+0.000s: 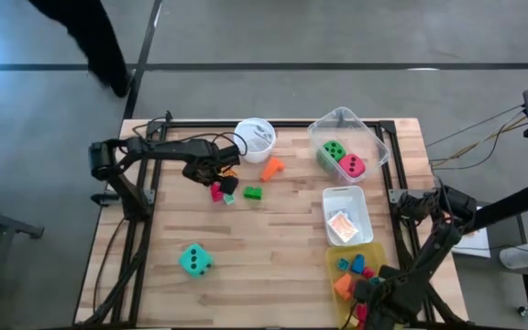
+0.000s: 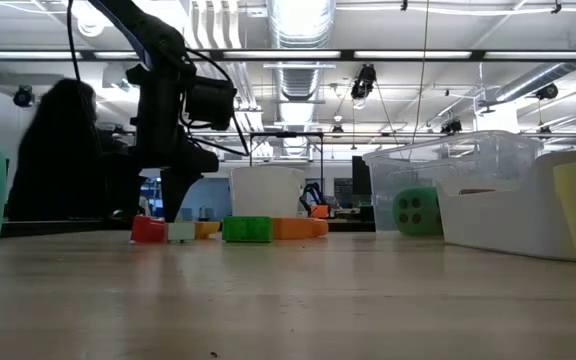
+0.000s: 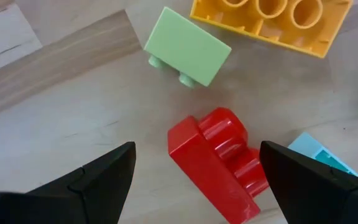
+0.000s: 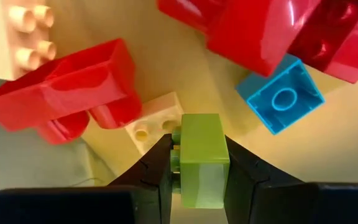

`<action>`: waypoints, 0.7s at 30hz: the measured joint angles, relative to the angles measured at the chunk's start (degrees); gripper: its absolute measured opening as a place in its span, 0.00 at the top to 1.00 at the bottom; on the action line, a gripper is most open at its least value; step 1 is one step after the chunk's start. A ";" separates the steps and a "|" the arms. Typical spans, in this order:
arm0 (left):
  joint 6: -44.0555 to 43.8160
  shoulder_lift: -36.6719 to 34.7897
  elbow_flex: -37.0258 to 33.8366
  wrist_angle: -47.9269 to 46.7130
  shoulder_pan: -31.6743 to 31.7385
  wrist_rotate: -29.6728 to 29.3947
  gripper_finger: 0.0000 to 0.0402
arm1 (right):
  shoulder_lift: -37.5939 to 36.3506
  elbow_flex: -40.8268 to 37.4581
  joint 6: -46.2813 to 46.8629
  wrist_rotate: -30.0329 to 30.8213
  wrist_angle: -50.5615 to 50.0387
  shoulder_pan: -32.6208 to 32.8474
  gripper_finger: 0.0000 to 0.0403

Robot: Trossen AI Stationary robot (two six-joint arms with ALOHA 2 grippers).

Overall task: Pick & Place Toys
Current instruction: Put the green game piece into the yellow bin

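Left claw [image 3: 194, 180] hangs spread over the red block [image 3: 219, 165] on the worktop [image 1: 273, 238] near the white cup [image 1: 256, 137]; centre your fingers on its flat sides, then close

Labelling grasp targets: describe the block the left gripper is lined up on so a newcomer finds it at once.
Start at the white round cup at the table's far edge; the left gripper hangs open just in front of it, above a cluster of small blocks. The target is the red block lying between its fingers. Its neighbours are pale green, yellow and light blue; only this one is red.
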 joint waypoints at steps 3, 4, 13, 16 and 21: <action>-0.23 0.00 -0.02 0.01 0.00 0.77 0.14 | 0.08 -0.29 -0.05 0.42 0.17 -0.27 0.79; -0.31 0.00 -0.02 0.00 -0.04 0.95 0.14 | 0.11 -0.31 -0.10 0.39 0.29 -0.42 0.79; -1.17 0.00 -0.20 0.45 -1.07 1.05 0.14 | 0.24 -0.59 -1.62 0.45 5.95 -0.47 0.79; -1.69 0.00 -0.20 0.62 -1.18 1.07 0.14 | 0.24 -0.94 -1.62 0.47 6.03 -0.65 0.79; -1.70 0.01 -0.20 0.63 -1.18 1.07 0.14 | 0.24 -1.63 -1.60 0.43 6.35 -0.65 0.79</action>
